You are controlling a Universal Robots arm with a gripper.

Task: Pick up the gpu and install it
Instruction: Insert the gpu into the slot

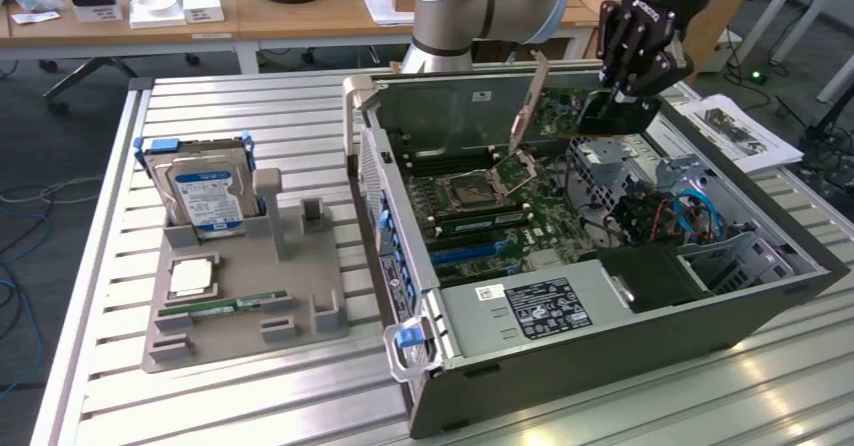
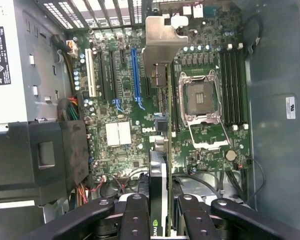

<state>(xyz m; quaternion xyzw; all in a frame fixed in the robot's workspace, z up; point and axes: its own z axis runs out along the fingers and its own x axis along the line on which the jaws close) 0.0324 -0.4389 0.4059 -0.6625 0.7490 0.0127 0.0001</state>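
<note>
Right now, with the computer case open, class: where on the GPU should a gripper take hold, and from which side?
Pinch the gpu across its two flat faces at the end away from its metal bracket, coming from above the motherboard. It is thin and edge-on, so likely only the faces give purchase; the gripper holds it so.

Tabletop [image 1: 240, 406]: pale aluminium slats, lit unevenly.
Behind: cluttered wooden desks [image 1: 307, 21] on white legs.
Floor [image 1: 67, 146]: grey, with loose cables [image 1: 24, 201] at the exterior view's left.
</note>
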